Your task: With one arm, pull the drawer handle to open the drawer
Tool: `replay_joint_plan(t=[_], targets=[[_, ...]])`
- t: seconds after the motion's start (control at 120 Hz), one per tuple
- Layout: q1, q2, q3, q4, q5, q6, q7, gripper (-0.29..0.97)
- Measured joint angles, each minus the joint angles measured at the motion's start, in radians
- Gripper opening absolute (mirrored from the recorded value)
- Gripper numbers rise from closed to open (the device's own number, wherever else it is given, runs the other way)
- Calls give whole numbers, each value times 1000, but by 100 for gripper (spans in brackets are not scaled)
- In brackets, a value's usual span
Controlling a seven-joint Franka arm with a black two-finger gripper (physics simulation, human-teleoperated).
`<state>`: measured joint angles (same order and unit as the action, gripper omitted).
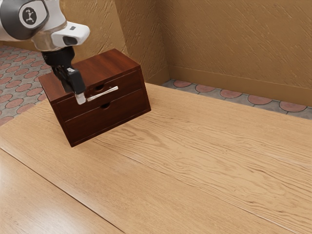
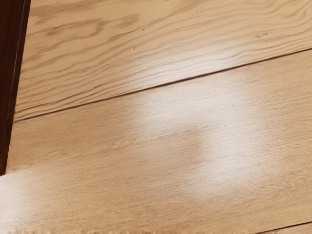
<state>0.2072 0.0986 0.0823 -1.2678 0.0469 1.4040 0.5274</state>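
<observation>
One handle (image 1: 103, 92) matters, upper left of frame, on the top drawer (image 1: 126, 83).
Its pale bar runs left to right, rising slightly; your gripper (image 1: 79, 99) is at its left end (closed or not, can't tell), so pull toward the frame's bottom.

Dark two-drawer cabinet (image 1: 114, 111) on wooden table (image 1: 195, 161), silver handle (image 1: 103, 93) on its upper drawer (image 1: 125, 86), arm (image 1: 46, 27) above.

Dark wooden drawer (image 1: 127, 86), seemingly shut, pale handle (image 1: 104, 93)
</observation>
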Motion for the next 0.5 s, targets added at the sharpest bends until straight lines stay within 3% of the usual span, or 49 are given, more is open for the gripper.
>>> replay_joint_plan(t=[0.183,0.267,0.367,0.5], targets=[[-3,-19,1,17,-4,4,-17,67],[-17,-99,7,69,-11,-8,-42,68],[37,-171,-66,99,-9,-30,-75,68],[-19,-157,-113,42,3,-51,-142,68]])
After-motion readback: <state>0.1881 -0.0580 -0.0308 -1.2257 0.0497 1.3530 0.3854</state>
